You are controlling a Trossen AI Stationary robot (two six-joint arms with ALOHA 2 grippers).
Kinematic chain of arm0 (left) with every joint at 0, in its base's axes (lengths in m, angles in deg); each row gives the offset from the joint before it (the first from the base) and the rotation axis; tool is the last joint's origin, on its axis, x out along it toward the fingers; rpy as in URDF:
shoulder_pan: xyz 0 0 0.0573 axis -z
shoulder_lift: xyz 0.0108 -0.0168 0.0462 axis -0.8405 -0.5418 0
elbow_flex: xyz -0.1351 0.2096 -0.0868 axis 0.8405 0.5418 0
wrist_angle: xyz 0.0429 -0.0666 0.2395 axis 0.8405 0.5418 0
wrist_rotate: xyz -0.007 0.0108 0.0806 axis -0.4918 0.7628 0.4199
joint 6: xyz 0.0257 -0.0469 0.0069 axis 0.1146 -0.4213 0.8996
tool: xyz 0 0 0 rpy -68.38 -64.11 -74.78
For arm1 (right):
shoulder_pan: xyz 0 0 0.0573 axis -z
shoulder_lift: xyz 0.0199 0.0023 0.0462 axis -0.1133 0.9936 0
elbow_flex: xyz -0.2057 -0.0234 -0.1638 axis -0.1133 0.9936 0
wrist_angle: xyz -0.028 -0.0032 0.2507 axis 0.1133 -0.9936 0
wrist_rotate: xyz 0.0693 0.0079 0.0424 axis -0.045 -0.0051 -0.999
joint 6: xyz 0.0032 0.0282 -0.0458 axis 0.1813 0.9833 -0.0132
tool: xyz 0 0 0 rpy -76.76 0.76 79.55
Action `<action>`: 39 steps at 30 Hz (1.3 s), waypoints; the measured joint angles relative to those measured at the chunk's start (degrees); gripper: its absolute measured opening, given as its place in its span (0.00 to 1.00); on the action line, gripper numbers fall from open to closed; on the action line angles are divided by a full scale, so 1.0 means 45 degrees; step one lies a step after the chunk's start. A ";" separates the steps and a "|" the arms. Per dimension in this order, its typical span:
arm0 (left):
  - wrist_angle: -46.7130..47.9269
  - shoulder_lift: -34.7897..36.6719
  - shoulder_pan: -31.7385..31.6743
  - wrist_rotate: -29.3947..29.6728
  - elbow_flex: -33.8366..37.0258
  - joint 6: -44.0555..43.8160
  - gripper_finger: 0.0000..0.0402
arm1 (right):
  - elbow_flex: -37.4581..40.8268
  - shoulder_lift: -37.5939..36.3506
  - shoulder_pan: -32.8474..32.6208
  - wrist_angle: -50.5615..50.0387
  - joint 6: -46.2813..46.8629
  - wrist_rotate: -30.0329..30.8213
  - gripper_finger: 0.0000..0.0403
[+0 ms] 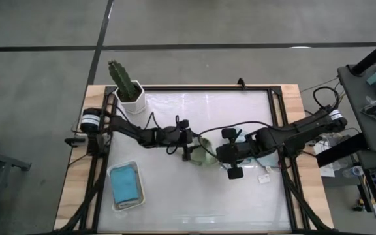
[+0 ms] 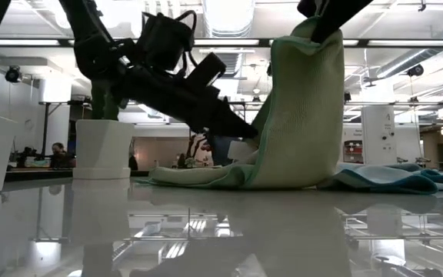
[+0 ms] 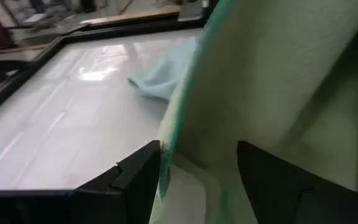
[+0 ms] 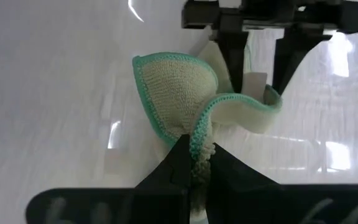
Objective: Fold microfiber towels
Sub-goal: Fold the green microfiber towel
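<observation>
A sage green microfiber towel with teal stitched edges is at the table's middle. My right gripper is shut on its top, and its lower part lies on the table. My left gripper comes in low from the table's left and is open. Its fingers stand on either side of the towel's low hanging part, where a white tag shows. A pale blue towel lies crumpled on the table under my right arm. My right gripper pinches a bunched stretch of the towel's teal-stitched edge between its two fingers, slanting down from the table's right side. The towel hangs below the fingers, slack and curled, with its lower part on the table. Whether my left gripper touches the towel, I cannot tell.
A white tray holding a folded blue towel sits near the front left. A cactus in a white pot stands at the far left corner. A small white scrap lies right of centre. The table has a dark raised rim.
</observation>
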 joint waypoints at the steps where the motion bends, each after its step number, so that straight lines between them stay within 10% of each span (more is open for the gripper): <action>1: 0.0047 0.0000 -0.0051 -0.0137 0.0000 0.0004 0.49 | 0.0000 0.0000 0.0000 -0.0009 0.0005 -0.0002 0.02; 6: 0.0320 -0.0005 -0.0313 -0.0141 0.0083 -0.0062 0.40 | 0.0000 0.0000 0.0000 -0.0009 -0.0015 0.0000 0.02; 13: 0.0311 -0.0003 -0.0404 -0.0140 0.0083 -0.0079 0.03 | -0.0004 0.0000 0.0000 -0.0020 -0.0110 0.0000 0.02; 29: 0.9645 0.9145 0.1094 -0.0155 -0.1554 -0.0055 0.00 | -0.2579 -0.0593 0.0005 -0.2021 -0.1587 0.0107 0.02; 39: 1.3528 1.1667 0.0878 -0.0422 -0.2806 -0.0059 0.00 | -0.3463 -0.0592 0.0992 -0.1633 -0.5164 0.0808 0.02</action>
